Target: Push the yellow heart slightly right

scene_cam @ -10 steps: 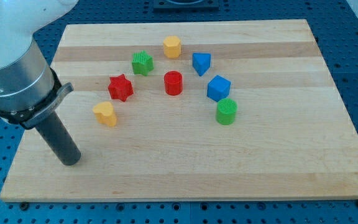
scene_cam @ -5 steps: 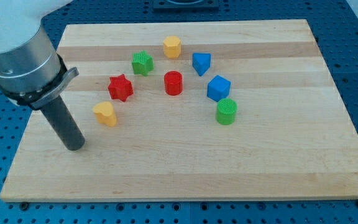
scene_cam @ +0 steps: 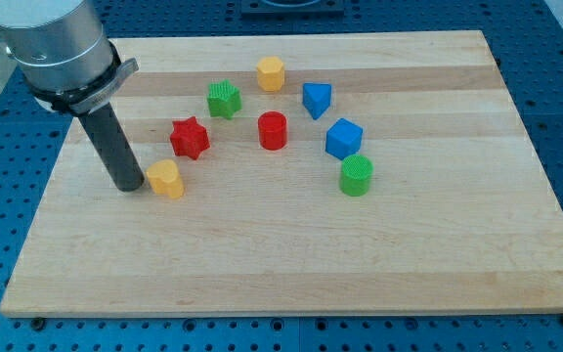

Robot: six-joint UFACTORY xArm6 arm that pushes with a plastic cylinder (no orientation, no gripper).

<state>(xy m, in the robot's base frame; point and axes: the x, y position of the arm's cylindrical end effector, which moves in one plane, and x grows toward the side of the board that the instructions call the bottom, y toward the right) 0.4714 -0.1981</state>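
The yellow heart (scene_cam: 166,180) lies on the wooden board (scene_cam: 291,254) at the view's left of the block group. My tip (scene_cam: 130,186) rests on the board right at the heart's left side, touching it or nearly so. The dark rod rises from there up and to the view's left into the grey arm body.
A red star (scene_cam: 190,137) sits just above and right of the heart. Further right are a green star (scene_cam: 224,99), a yellow hexagon (scene_cam: 271,73), a red cylinder (scene_cam: 273,130), a blue triangular block (scene_cam: 316,100), a blue cube (scene_cam: 343,139) and a green cylinder (scene_cam: 357,175).
My tip has moved up and to the right, from below-left of the yellow heart to right beside its left side. No block has visibly moved.
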